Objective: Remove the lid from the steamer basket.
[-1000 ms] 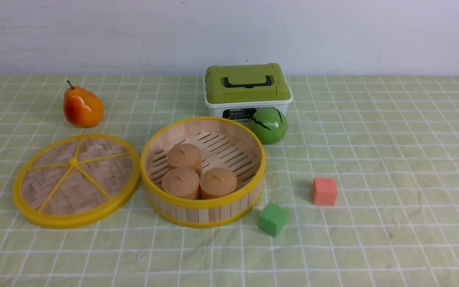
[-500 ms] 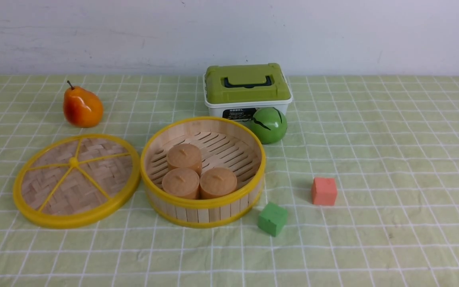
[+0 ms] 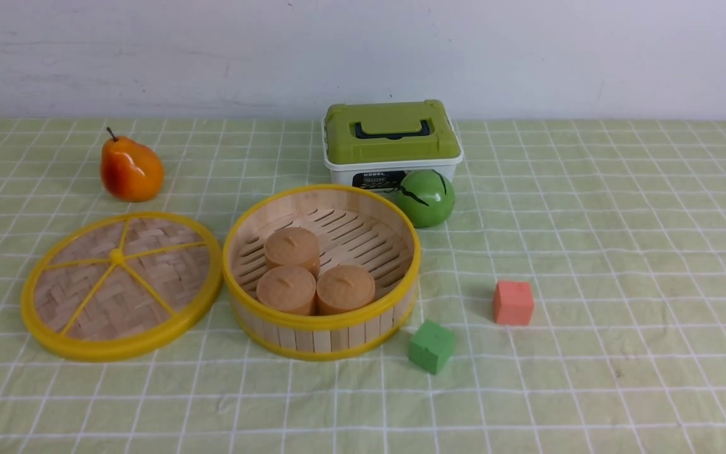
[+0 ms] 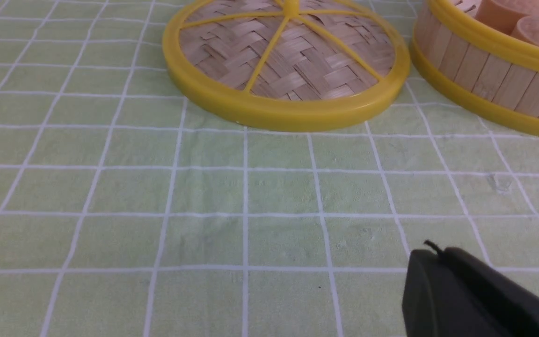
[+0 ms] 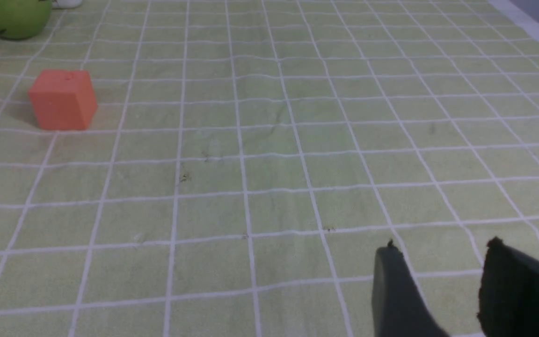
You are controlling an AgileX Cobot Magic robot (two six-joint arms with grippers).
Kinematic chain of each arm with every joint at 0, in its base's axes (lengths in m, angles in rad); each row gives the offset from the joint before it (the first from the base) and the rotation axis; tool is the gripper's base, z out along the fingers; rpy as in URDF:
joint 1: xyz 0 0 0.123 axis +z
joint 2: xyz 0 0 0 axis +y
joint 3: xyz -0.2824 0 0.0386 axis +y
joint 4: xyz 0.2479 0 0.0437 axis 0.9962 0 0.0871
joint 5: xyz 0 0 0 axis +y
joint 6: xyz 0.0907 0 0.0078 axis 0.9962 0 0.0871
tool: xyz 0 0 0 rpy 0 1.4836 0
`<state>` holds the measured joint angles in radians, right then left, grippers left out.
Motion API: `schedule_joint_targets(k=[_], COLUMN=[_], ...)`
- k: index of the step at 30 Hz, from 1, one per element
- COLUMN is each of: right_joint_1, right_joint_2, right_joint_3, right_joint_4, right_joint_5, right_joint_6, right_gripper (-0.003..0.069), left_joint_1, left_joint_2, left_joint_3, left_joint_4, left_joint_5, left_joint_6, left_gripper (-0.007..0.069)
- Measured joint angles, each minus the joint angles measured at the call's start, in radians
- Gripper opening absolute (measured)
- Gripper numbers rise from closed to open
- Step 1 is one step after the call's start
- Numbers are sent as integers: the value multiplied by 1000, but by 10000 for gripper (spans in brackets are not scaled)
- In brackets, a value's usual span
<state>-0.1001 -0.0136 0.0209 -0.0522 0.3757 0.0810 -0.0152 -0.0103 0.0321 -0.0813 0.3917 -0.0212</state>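
The lid (image 3: 121, 285), a woven bamboo disc with a yellow rim and spokes, lies flat on the cloth just left of the steamer basket (image 3: 322, 318); it also fills the far part of the left wrist view as the lid (image 4: 286, 61). The steamer basket stands uncovered with three tan cylinders (image 3: 312, 274) inside. My left gripper (image 4: 435, 255) is shut and empty, hovering over bare cloth short of the lid. In the right wrist view my right gripper (image 5: 440, 248) stands open over bare cloth with nothing between its fingers. Neither arm shows in the front view.
An orange pear (image 3: 130, 170) sits behind the lid. A white box with a green lid (image 3: 391, 142) and a green ball (image 3: 425, 197) stand behind the basket. A green cube (image 3: 431, 345) and a red cube (image 3: 513, 302) lie to the basket's right.
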Motion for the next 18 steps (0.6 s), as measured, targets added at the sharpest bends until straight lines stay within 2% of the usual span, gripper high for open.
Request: schedule_joint_targets(k=[18], right_joint_1=[0], right_joint_2=[0], right_joint_3=[0], right_joint_4=[0], right_joint_5=[0], right_joint_6=[0], right_gripper=[241], left_joint_1=[0], left_joint_2=[0], left_joint_3=[0], left_joint_4=[0], left_joint_5=[0], left_joint_6=[0], left_gripper=[4])
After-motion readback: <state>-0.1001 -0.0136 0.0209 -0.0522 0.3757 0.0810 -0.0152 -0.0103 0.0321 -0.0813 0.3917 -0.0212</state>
